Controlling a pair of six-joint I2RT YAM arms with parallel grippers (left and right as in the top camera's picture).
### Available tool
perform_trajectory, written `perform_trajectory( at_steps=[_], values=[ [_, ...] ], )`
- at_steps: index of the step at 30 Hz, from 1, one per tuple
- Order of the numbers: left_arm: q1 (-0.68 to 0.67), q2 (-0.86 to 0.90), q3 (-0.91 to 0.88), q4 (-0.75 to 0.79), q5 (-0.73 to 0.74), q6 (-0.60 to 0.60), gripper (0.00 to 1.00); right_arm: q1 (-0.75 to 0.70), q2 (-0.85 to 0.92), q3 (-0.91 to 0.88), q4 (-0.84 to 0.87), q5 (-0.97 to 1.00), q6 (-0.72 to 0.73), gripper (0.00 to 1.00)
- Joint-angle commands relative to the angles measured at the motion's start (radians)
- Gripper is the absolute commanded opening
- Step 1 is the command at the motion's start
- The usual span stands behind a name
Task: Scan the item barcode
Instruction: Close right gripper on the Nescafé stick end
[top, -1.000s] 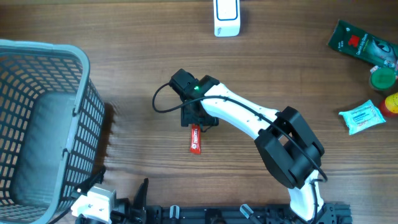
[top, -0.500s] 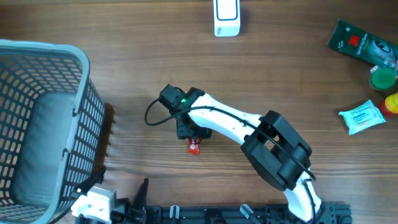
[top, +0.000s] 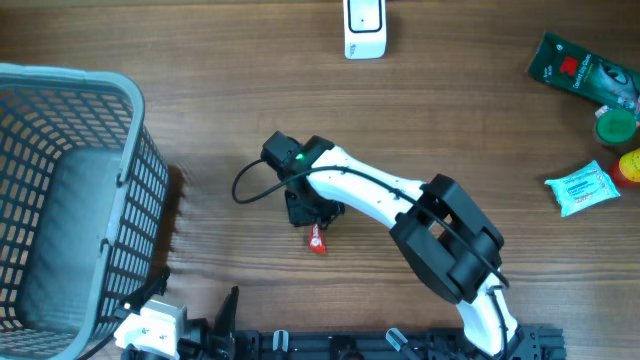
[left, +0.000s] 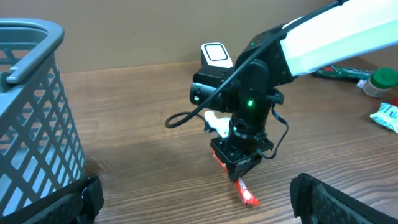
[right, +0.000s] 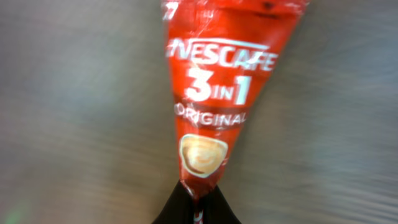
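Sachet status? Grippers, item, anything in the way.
Right gripper shut on the red Nescafe sachet, pinching it near the middle. Left gripper open, beside the basket. Nothing between sachet and white scanner.

- My right arm (top: 380, 195) stretches forward and to the left, with the wrist bent downward.
- My right gripper (top: 315, 226) points down, jaws pinched tight on a red sachet (top: 318, 241).
- My left gripper (top: 198, 290) is raised, jaws spread wide.

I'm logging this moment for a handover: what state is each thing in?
Sachet: sealed, gripped near the middle.
Right gripper: shut on sachet.
Left gripper: open, holding nothing.
Basket: upright, empty.
Scanner: standing; can't tell whether it's on.
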Motion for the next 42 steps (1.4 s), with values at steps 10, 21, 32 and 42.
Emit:
perform_trajectory(
  at_steps=[10,21,32,42],
  values=[
    [-0.004,-0.007,-0.003,0.002,0.016,0.011,1.00,-0.190,-0.010,0.013,-0.132,-1.131,-1.050,0.05],
    [-0.004,-0.007,-0.003,0.002,0.016,0.011,1.00,-0.190,-0.007,-0.030,-0.024,-0.476,-0.887,0.05],
    [-0.004,-0.007,-0.003,0.002,0.016,0.011,1.00,-0.193,-0.008,0.017,0.043,0.019,-0.514,1.00],
    [-0.004,-0.007,-0.003,0.002,0.016,0.011,1.00,-0.022,-0.007,-0.007,-0.015,0.352,-0.183,0.77]
  ],
)
